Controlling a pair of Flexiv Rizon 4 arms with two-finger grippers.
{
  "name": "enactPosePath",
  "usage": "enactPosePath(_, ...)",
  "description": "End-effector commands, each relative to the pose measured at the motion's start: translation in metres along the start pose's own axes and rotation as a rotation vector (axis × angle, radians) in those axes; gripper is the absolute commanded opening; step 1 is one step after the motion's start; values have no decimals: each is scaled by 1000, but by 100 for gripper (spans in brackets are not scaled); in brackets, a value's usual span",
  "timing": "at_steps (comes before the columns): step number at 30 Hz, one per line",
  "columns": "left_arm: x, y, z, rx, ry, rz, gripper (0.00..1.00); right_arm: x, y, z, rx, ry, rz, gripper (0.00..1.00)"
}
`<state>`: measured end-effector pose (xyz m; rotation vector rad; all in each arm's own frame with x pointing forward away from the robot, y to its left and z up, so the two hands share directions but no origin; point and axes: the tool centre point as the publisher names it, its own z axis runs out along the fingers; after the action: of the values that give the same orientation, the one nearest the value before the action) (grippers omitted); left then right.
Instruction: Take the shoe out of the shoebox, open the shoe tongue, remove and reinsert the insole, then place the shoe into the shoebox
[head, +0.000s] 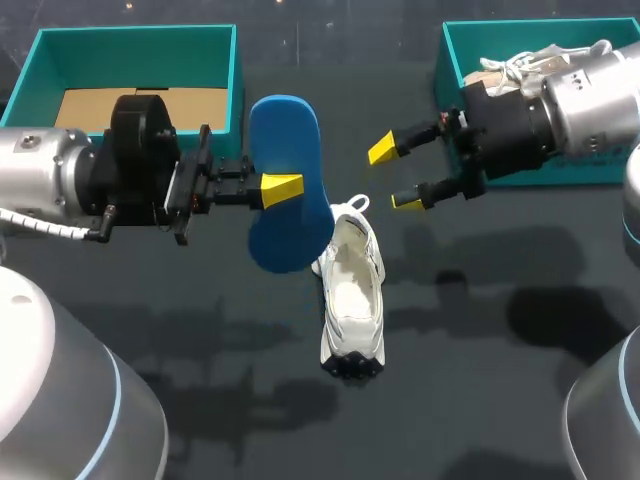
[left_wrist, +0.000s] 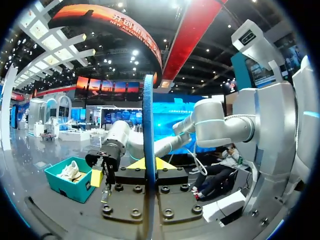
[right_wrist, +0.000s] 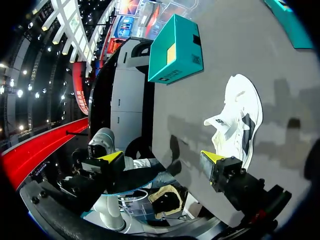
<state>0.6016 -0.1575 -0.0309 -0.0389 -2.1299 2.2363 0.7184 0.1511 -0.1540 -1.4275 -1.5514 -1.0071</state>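
The shoe (head: 352, 300) is out of its box and sits on the table (head: 480, 380), opening upward and tongue spread. My left gripper (head: 280, 188) is clamped on the blue insole (head: 290, 140), holding it on edge in the air just beside the shoe. My right gripper (head: 395, 175) hovers past the shoe with its fingers wide apart and nothing in them. So I judge the first half done. The insole has yet to go back in. Then the shoe goes into a shoebox, probably the left shoebox (head: 40, 60), since the right shoebox (head: 450, 45) already holds another shoe (head: 520, 65).
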Motion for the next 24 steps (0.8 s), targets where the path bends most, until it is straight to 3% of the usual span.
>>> enactPosePath(1, -29, 2, 7, 0, 115, 409, 0, -5, -2, 2, -5, 24, -2, 100)
enactPosePath(10, -29, 2, 7, 0, 115, 409, 0, -5, -2, 2, -5, 24, -2, 100)
enactPosePath(15, -38, 16, 9, -70, 96, 635, 0, 0, 5, -1, 5, 114, 49, 100)
enactPosePath(20, -46, 25, 16, -116, 134, 860, 0, 15, 12, -8, -41, 177, 66, 100)
enactPosePath(24, -46, 28, 21, -49, 159, 1071, 0, 25, 14, -11, -45, 233, 93, 100)
